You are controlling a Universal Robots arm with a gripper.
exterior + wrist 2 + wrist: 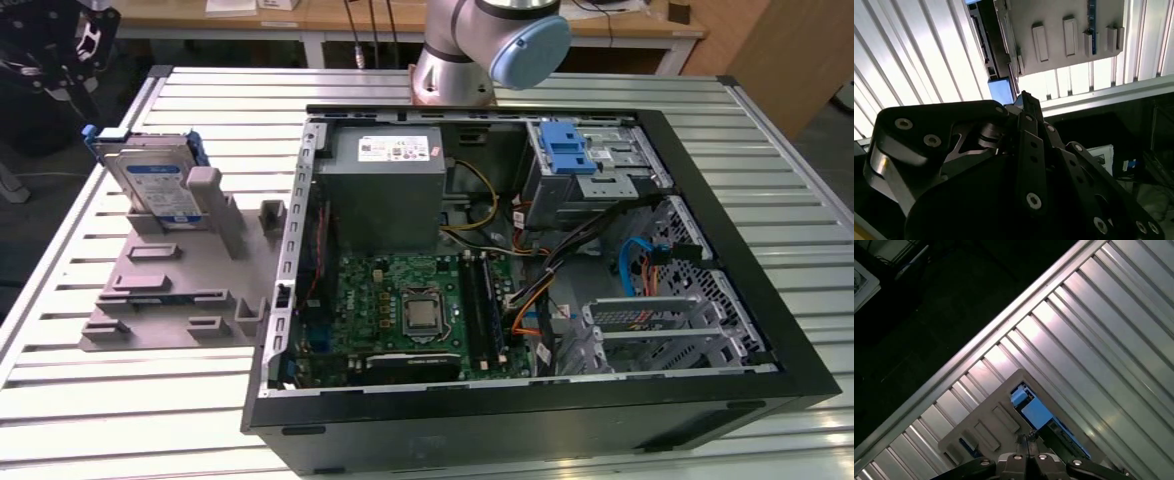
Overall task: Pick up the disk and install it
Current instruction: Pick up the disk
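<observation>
Nearest you: black near wall of the open computer case [534, 410], lying on its side on the slatted metal bench [134, 420].

Far left, exterior view: tool [60, 60] hangs above the far-left corner of the bench, up off the surface. In the first wrist view its fingertips [1024, 442] meet on a thin line with nothing between them, so log the tool as closed and empty. It touches nothing.

Just to its right and nearer: disk [154, 185] stands on edge in a slot at the far end of the grey fixture plate [174, 290], label facing you, blue carrier frame showing at its far corner. A grey upright post of the plate stands against its right side. Disk is apart from the tool and outside the case. In the first wrist view you see the disk [1036, 415] edge-on, beyond the fingertips.

Centre: inside the case, grey power supply [387, 185] with a white sticker at the far left; green motherboard [400, 310] nearer you. Arm base [467, 50] rises beyond the far wall.

Right: drive bay [601, 175] in the far-right corner, blue latch [571, 150] on top of it. Loose orange and blue cables run nearer, to its right.
</observation>
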